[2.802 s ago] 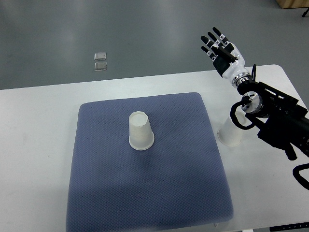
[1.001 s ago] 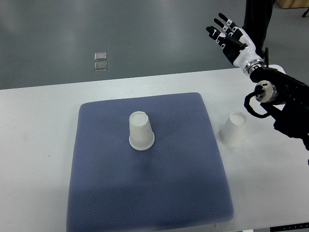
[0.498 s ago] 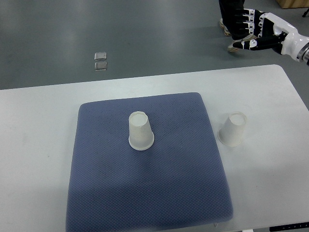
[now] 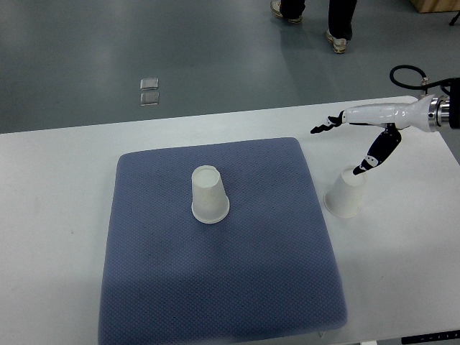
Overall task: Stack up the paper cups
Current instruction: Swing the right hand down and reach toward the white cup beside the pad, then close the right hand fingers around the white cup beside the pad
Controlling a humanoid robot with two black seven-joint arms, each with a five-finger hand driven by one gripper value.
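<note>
Two white paper cups stand upside down. One cup is on the blue-grey mat, a little left of its centre. The other cup stands on the white table just past the mat's right edge. My right hand reaches in from the right edge, seen edge-on and open. Its long fingers point left and its thumb hangs just over the top of the right cup. It holds nothing. The left arm is out of view.
The white table carries the mat. A person's legs and shoes show on the grey floor at the top. Two small clear items lie on the floor behind the table.
My right hand swung up and off to the top right, then came back down and left, now hovering at the right cup. A person walked past at the top. Both cups kept their places.
</note>
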